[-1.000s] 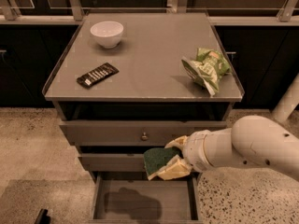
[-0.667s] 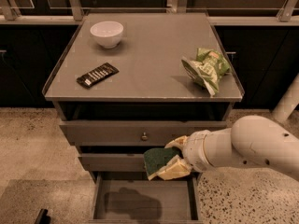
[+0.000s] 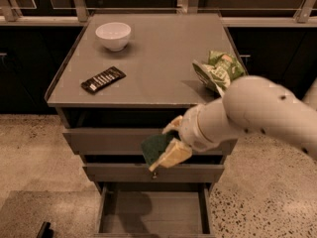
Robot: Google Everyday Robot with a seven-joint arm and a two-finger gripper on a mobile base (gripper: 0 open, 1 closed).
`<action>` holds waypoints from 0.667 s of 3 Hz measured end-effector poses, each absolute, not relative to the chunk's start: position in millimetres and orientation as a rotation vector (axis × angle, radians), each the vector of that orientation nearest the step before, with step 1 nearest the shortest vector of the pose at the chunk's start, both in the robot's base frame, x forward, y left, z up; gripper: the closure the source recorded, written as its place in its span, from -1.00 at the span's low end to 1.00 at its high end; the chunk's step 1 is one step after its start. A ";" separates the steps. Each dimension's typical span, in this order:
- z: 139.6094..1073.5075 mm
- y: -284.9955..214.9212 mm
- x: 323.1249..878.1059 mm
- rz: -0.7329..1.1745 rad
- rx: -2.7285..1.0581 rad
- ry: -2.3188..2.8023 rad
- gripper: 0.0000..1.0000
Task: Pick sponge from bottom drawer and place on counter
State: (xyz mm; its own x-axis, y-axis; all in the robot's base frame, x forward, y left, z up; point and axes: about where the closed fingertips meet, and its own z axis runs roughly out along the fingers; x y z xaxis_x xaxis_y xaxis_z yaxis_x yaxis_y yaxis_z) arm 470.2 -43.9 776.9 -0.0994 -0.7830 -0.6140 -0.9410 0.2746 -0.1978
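Setting: a dim room with a speckled stone floor (image 3: 29,148) and dark panels across the top of the frame. A grey three-drawer cabinet stands mid-frame.
Claw: the claw (image 3: 161,149) hangs just below centre frame, in front of the drawer fronts, clenched on the sponge.
Sponge: the small dark green pad is held tilted in the air. It is above the open drawer, below the tabletop's front edge, and touches neither.
Arm: the thick white robot arm (image 3: 257,110) enters from the right edge, and its elbow sits just under the snack bag in the picture.
Drawers: the wide shallow grey bottom drawer (image 3: 148,214) is pulled out at bottom centre. The two upper grey drawers (image 3: 114,140) are shut directly behind the claw.
Tabletop: the flat grey-brown glossy tabletop (image 3: 163,68) fills the upper middle and carries three things:
- a white bowl (image 3: 113,35) at upper left
- a flat black wrapper (image 3: 103,79) left of centre
- a crumpled light green snack bag (image 3: 218,71) at the right edge
Stage: the pick looks done, and the lift and the placing remain.
Risks:
- Rising straight up could catch the sponge or the fingers under the tabletop's front lip, because they hang so near the cabinet face.
- The arm could sweep the snack bag off the right edge as it swings over.
- The soft pad may slip from a tilted hold.
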 end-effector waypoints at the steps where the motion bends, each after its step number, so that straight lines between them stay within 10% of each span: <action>1: 826.6 -18.5 496.4 0.203 -1.707 1.856 1.00; 2: 869.0 1.3 524.2 0.165 -1.812 1.780 1.00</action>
State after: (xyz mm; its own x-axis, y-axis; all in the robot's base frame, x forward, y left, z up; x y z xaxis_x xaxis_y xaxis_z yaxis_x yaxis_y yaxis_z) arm 524.2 1.3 869.0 0.0987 -0.8735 -0.4767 -0.9461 0.0661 -0.3170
